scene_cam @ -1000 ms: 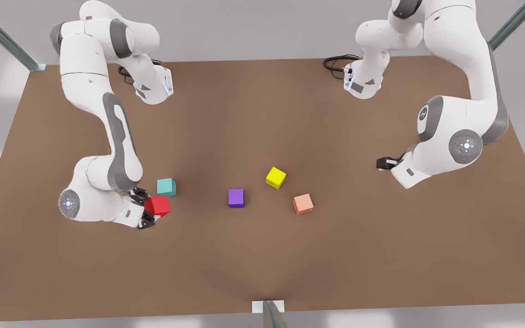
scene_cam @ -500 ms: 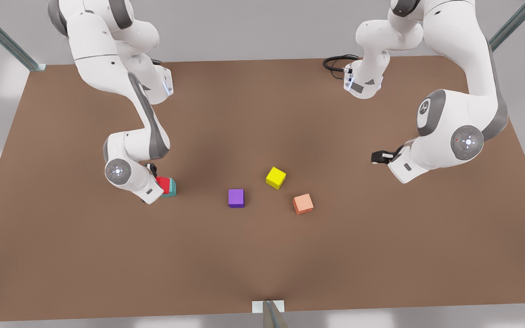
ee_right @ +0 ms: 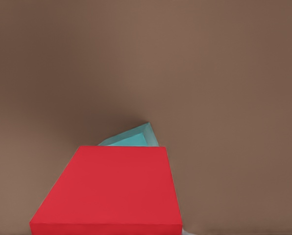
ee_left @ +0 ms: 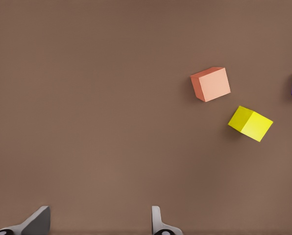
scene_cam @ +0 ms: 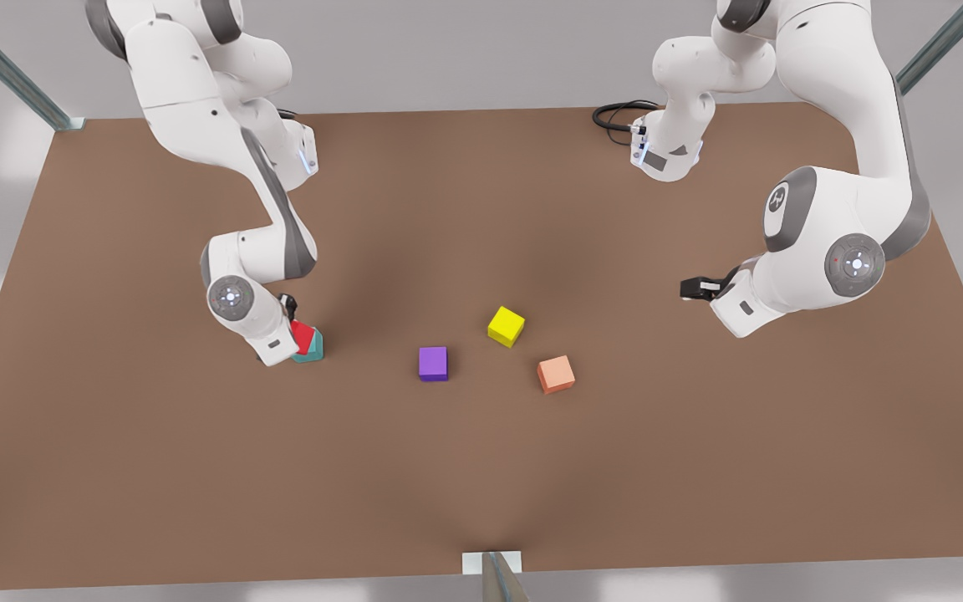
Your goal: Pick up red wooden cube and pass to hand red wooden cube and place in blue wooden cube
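Red cube point(scene_cam: 303, 336) sits tilted right over the teal cube point(scene_cam: 312, 351), so you are at the last step: setting it down and letting go. Your right gripper point(scene_cam: 291, 333) seems closed on it, the fingers hidden behind the cube, while the left gripper point(scene_cam: 687, 289) waits well apart, fingers spread and empty.
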Controlling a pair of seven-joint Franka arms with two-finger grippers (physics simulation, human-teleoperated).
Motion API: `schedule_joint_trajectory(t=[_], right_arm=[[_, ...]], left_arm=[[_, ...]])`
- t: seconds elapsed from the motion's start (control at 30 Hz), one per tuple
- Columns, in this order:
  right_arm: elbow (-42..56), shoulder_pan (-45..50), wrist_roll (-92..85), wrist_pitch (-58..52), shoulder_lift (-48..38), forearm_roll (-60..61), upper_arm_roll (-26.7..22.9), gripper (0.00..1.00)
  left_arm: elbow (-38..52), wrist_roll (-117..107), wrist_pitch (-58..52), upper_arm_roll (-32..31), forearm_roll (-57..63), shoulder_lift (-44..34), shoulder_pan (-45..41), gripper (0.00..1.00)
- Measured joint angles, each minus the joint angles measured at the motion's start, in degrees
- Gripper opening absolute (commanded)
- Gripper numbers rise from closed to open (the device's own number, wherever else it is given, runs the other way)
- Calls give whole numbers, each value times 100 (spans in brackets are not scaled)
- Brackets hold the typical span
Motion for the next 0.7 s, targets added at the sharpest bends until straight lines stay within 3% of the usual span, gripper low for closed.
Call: schedule_joint_trajectory(t=[0.37,0.4,0.43,0.47,0.7], right_arm=[[-72,20,534,140,137,-84,6,61],[-74,20,569,151,150,-87,8,64],[-75,21,608,166,163,-99,8,91],[-76,21,652,183,181,-113,9,100],[-48,17,887,255,206,-131,9,100]], left_arm=[[0,-24,-5,1,-7,63,1,100],[0,-25,-5,1,-7,64,-1,100],[0,-27,-5,1,-7,65,0,100],[0,-28,-6,1,-7,66,2,100],[0,-41,-6,-1,-7,66,-13,100]])
